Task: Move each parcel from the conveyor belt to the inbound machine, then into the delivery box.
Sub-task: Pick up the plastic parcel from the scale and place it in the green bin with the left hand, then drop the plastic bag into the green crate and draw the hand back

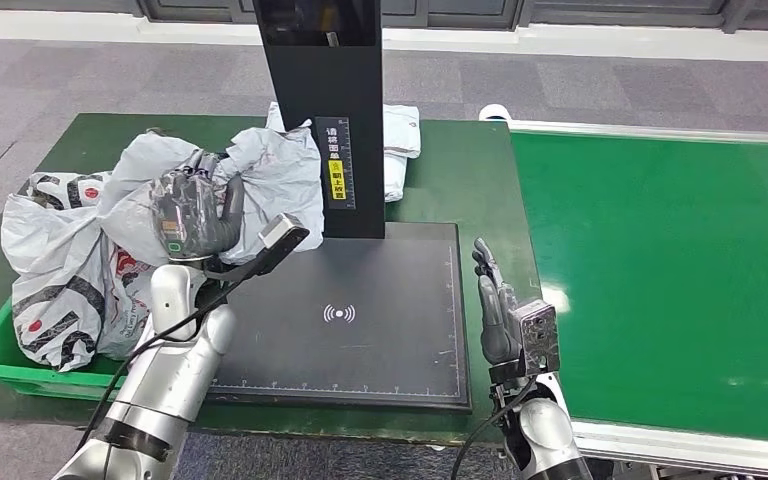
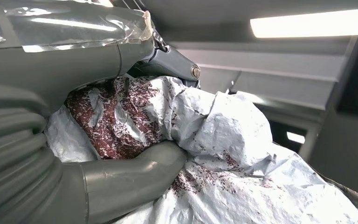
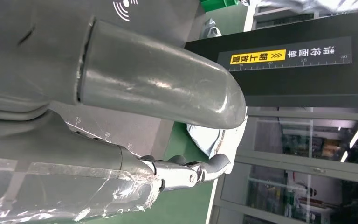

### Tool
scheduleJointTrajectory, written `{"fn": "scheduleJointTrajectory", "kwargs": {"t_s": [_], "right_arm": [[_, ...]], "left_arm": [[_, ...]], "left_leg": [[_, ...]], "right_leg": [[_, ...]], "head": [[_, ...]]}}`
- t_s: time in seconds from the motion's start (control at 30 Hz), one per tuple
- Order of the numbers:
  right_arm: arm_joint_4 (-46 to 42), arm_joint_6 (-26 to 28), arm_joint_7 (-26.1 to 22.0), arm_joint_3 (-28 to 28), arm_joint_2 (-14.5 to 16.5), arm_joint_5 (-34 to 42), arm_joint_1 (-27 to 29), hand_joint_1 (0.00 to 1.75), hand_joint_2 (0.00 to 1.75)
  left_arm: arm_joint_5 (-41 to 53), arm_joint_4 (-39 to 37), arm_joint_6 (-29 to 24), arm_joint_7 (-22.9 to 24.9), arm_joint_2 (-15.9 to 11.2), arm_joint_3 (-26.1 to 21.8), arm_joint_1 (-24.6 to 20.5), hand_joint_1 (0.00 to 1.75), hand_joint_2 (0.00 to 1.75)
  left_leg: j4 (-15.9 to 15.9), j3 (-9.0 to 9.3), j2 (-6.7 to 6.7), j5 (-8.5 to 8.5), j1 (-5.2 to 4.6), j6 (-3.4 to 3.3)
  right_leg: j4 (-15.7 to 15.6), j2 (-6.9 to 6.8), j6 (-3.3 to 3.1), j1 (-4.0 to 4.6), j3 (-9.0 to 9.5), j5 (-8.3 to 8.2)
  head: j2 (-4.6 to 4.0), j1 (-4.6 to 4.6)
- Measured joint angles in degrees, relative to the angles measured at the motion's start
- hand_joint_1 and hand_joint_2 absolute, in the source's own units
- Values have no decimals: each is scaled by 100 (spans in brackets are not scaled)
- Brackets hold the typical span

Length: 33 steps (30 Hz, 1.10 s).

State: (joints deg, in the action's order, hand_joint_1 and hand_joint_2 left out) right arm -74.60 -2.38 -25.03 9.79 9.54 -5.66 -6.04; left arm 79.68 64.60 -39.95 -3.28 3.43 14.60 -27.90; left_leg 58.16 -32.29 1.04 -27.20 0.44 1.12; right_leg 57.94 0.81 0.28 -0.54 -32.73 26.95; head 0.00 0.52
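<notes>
The left hand (image 1: 198,212) grips a crumpled grey poly-mailer parcel (image 1: 265,175), held up just left of the inbound machine's black upright post (image 1: 332,110). In the left wrist view the thumb (image 2: 135,175) and the darker fingers (image 2: 175,58) close around a bunched fold of that parcel (image 2: 223,140), whose grey film carries a dark red speckled print. The parcel hangs over the far end of the green delivery box (image 1: 0,365), which sits on the dark green bench (image 1: 450,180) to the left of the post and already holds other grey bags with red and black print (image 1: 55,270).

The machine's flat black scanning plate (image 1: 360,310), marked with a white wireless symbol, lies at the foot of the post with nothing on it. Behind the post, another pale parcel (image 1: 400,140) rests on the bench.

The right hand (image 1: 495,305) stands upright just right of the plate, at the edge of the bench beside the green conveyor belt (image 1: 660,270). Its fingers are extended and apart, grasping nothing; the right wrist view shows its thumb (image 3: 158,88) held free near the post's yellow label (image 3: 257,57).
</notes>
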Motion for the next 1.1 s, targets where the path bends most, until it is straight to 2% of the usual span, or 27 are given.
{"fn": "scheduleJointTrajectory", "kwargs": {"t_s": [0.13,0.23,0.3,0.33,0.37,0.43,0.53,0.57,0.6,0.67,0.77,0.87,0.93,0.97,1.07,1.1], "right_arm": [[0,0,-1,5,-1,7,-2,0,0],[4,26,-15,23,-4,64,-5,0,0],[19,76,-52,62,-8,123,-11,0,0],[27,103,-71,85,-10,148,-12,0,0],[34,125,-83,100,-12,167,-10,0,0],[39,161,-87,112,-15,190,3,0,0],[38,180,-72,114,-21,181,31,0,0],[37,181,-67,116,-24,176,37,0,0],[37,181,-65,119,-25,174,41,0,0],[37,181,-59,125,-25,173,47,0,0],[36,178,-33,131,-25,170,69,0,0],[35,136,20,138,-25,107,83,0,0],[35,68,49,144,-25,24,86,0,0],[35,27,68,144,-24,-13,88,0,0],[35,-67,128,144,-24,-78,77,0,0],[36,-93,152,144,-25,-84,61,0,0]], "left_arm": [[216,424,-1,-39,-13,-171,125,175,175],[568,1146,-9,-191,3,-477,268,175,175],[791,1715,-21,-189,-94,-770,303,175,175],[873,1933,-27,-33,-202,-900,308,175,175],[926,2043,-30,267,-361,-972,301,175,175],[975,2020,-30,1266,-755,-938,260,175,175],[997,1537,-21,3223,-1390,-352,46,175,175],[1002,1369,-17,3645,-1569,-77,-27,175,175],[1006,1252,-15,3834,-1713,163,-74,175,175],[1015,1077,-13,3851,-1935,519,-125,175,175],[1017,805,-4,3861,-2109,807,-224,175,175],[1017,131,255,3829,-2078,930,-367,175,175],[1016,-528,504,3546,-1983,797,-447,175,175],[1016,-889,585,3373,-1924,638,-484,158,175],[950,-1840,794,2974,-1758,56,-594,27,175],[879,-2072,915,2848,-1717,-102,-638,0,175]], "left_leg": [[0,-1,-4,1,2,0],[1,-11,-7,3,4,-2],[0,-17,-6,5,4,-3],[0,-18,-7,5,4,-2],[0,-17,-8,5,4,-1],[0,-16,-8,9,4,7],[0,-27,1,24,12,25],[-1,-31,5,29,15,29],[-1,-34,6,32,16,31],[-1,-36,-7,34,18,33],[0,-38,-33,34,16,34],[0,-40,-32,35,11,34],[0,-41,-35,37,11,36],[0,-42,-41,39,13,38],[-1,-43,-61,41,18,42],[-1,-44,-63,41,19,42]], "right_leg": [[0,2,0,-1,-3,-2],[1,3,-1,-1,-12,-5],[2,3,-1,-1,-17,-5],[2,3,-2,0,-20,-5],[2,5,-3,2,-23,-4],[3,6,-7,6,-32,-5],[4,2,-20,22,-42,-13],[6,-1,-23,26,-42,-15],[7,-1,-26,26,-42,-18],[9,8,-31,24,-48,-27],[9,28,-35,20,-62,-39],[9,28,-34,18,-62,-41],[9,29,-36,19,-64,-43],[9,34,-40,20,-67,-46],[11,49,-49,21,-78,-54],[11,49,-50,22,-79,-55]], "head": [[0,-1],[0,0],[0,1],[0,0],[0,1],[0,0],[0,0],[0,0],[0,1],[0,2],[0,1],[0,2],[0,2],[0,2],[0,0],[0,0]]}}
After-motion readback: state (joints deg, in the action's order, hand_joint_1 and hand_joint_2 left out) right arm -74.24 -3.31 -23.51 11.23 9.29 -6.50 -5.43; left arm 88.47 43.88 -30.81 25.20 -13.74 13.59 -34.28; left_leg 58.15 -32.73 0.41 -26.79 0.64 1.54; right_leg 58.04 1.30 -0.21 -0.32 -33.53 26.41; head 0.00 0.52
